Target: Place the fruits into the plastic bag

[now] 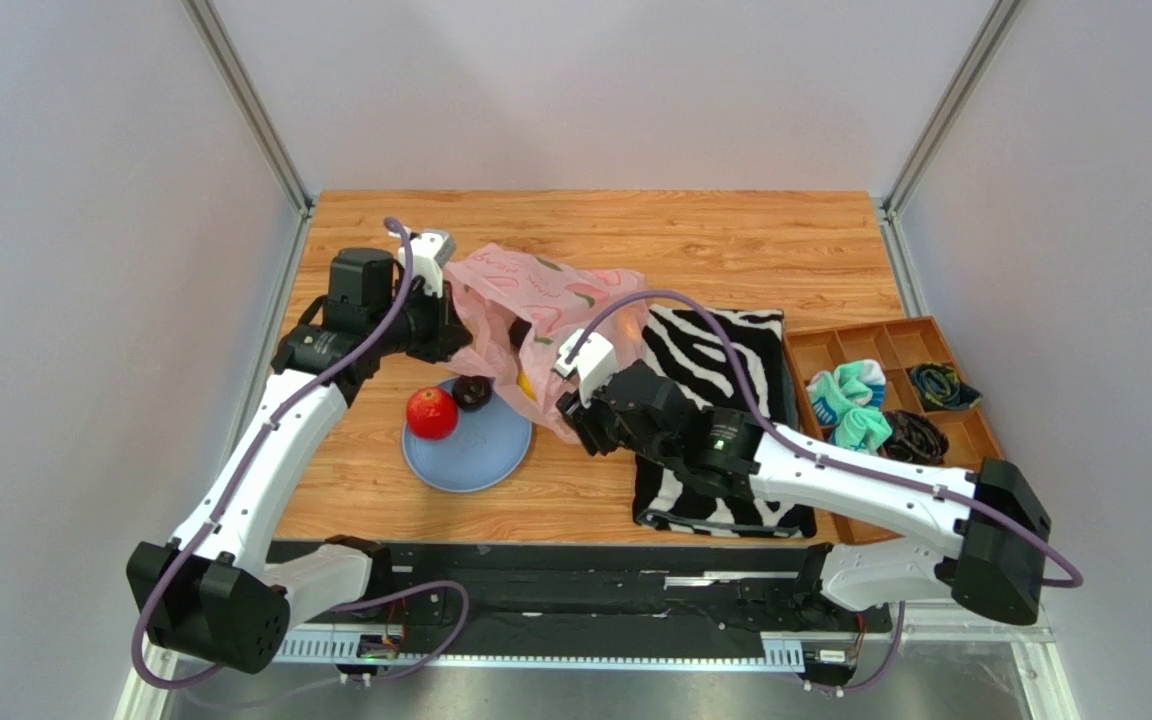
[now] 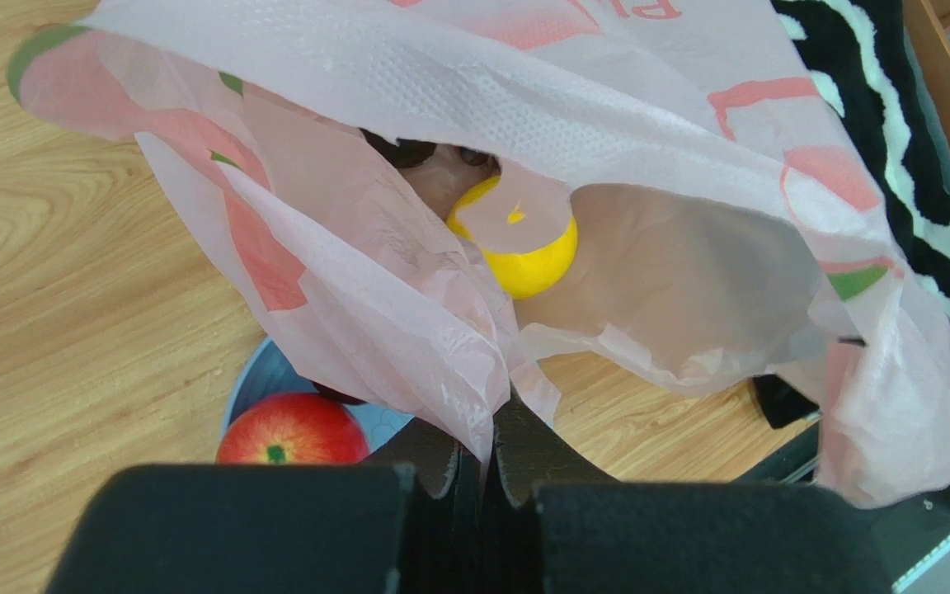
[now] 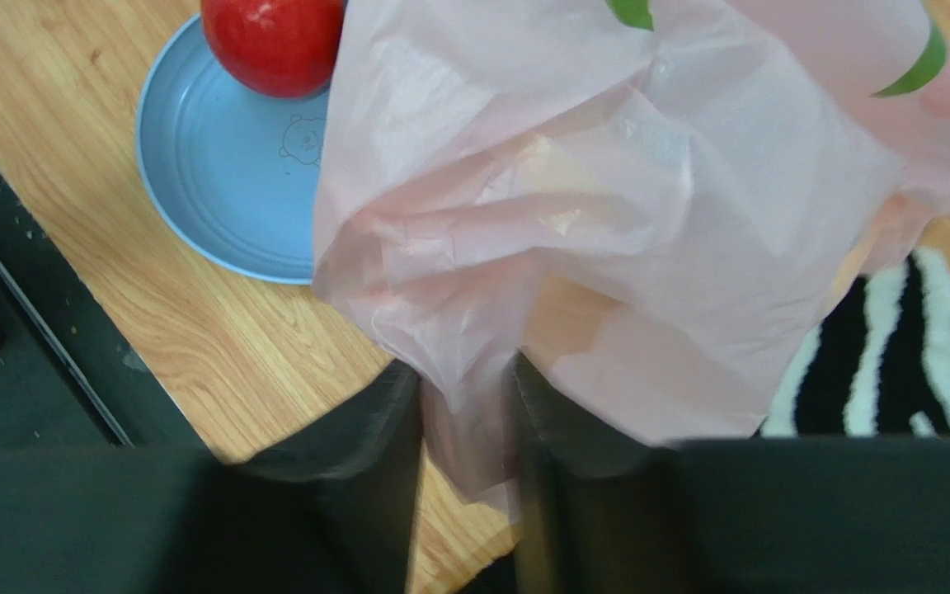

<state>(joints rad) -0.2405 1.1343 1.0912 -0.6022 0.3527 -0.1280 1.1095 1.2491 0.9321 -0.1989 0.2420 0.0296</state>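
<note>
Over wooden table (image 1: 717, 240), left pincer (image 2: 489, 436) and right pincer (image 3: 468, 394) clamp plastic bag (image 1: 534, 300).

Thin crinkled plastic bag (image 1: 515, 300), wood-grain table (image 1: 717, 240)

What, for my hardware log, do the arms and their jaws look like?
Both the left arm and right arm have white link shells, black joints and a mauve cable looping alongside. Each wrist carries a small white box. The right arm shows a green light. The jaws are matte black.
</note>
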